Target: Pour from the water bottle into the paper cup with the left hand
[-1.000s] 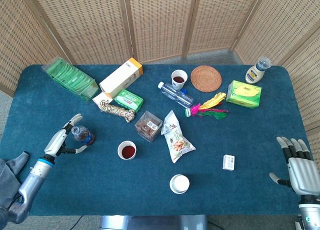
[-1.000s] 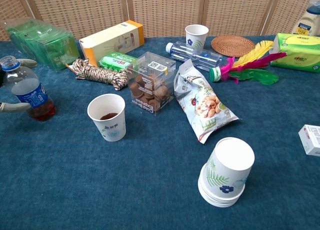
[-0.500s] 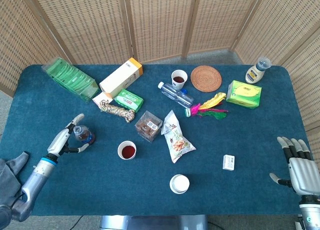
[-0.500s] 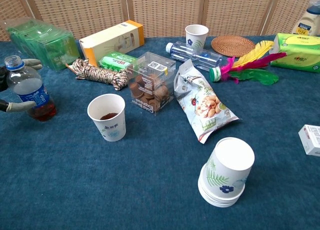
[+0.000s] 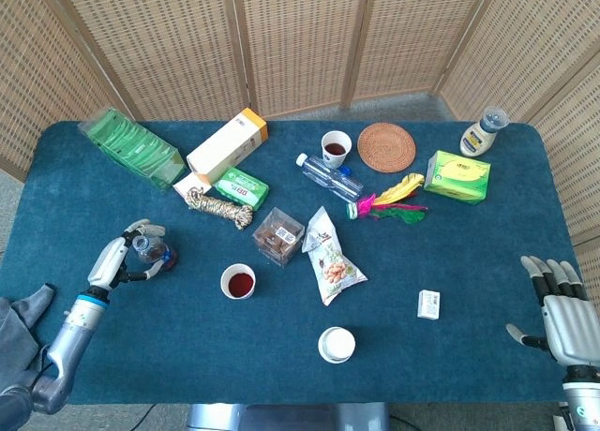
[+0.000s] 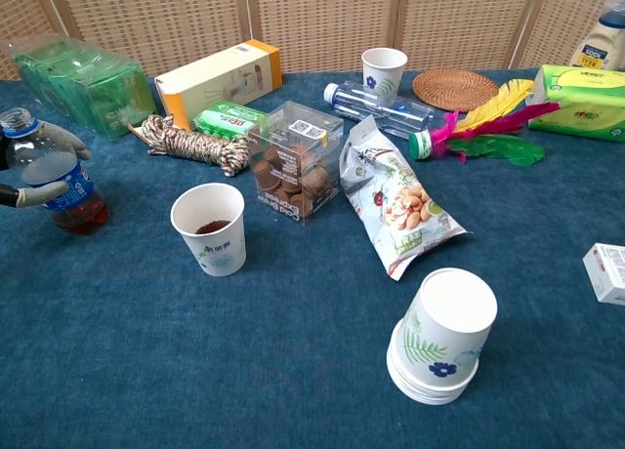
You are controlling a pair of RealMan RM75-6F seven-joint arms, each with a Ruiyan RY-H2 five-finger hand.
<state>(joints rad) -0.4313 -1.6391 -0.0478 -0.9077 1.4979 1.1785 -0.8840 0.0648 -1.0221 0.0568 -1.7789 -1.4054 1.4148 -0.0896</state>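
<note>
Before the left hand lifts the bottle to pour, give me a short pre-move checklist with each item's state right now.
1. Left hand wrapped around the water bottle: ok, fingers on both sides.
2. Bottle upright on the table: ok.
3. Bottle cap off: ok, the mouth is open.
4. Paper cup upright and open: ok, with dark liquid already inside.
5. Path from bottle to cup free: ok, only bare cloth between them.
6. Right hand out of the way: ok, open at the right table edge.
</note>
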